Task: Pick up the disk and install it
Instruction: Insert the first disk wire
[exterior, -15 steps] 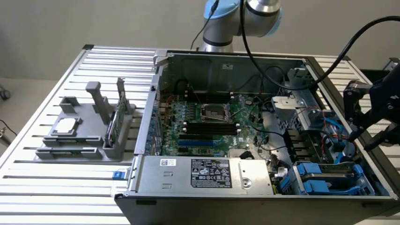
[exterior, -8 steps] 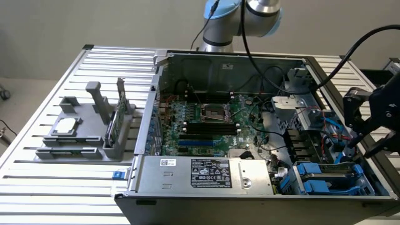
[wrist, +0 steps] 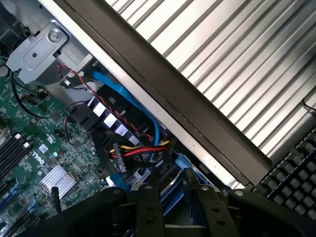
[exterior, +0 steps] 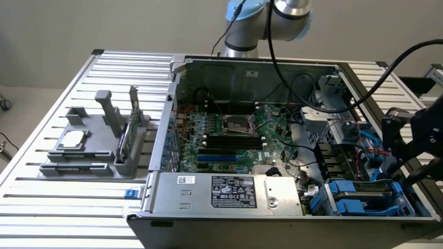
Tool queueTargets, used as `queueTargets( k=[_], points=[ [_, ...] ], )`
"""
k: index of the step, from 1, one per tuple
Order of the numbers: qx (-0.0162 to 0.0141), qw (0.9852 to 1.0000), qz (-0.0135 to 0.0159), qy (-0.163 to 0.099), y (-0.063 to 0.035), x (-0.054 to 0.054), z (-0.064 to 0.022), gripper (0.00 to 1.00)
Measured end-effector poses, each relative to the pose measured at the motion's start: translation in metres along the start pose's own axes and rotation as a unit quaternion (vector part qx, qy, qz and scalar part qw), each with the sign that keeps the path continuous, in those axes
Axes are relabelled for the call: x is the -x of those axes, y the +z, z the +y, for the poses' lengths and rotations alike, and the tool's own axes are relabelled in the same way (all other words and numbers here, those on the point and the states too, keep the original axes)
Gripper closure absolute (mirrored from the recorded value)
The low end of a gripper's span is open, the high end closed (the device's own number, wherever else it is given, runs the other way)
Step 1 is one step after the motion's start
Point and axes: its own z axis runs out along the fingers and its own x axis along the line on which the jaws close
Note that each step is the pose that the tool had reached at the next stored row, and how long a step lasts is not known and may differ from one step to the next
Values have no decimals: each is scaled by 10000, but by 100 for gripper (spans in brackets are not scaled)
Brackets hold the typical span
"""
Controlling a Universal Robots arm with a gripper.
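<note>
The open case (exterior: 229,67) lies on the slatted counter (exterior: 69,218). The disk (exterior: 361,190) sits in the bay at the case's near corner, on the exterior view's right, its blue frame close against the case wall. The claw (exterior: 407,172) hangs just above the disk; its fingers are part open. Cables (exterior: 367,140) crowd the space beside the bay. A holder (exterior: 76,168) beside the case carries a chip (exterior: 73,139) and a card (exterior: 132,124).
</note>
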Motion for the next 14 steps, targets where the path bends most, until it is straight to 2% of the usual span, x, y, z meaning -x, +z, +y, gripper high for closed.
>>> queueTargets(
  k=[8, 10, 11, 12, 14],
  points=[
    [-34, 9994, -2, 356, 55, 0, -7, 67],
    [-47, 9991, 11, 414, 58, 0, -8, 65],
    [-47, 9991, 21, 430, 59, 0, -8, 65],
    [-45, 9990, 34, 445, 60, 0, -8, 59],
    [-45, 9988, 55, 478, 59, 0, -7, 59]
  ],
)
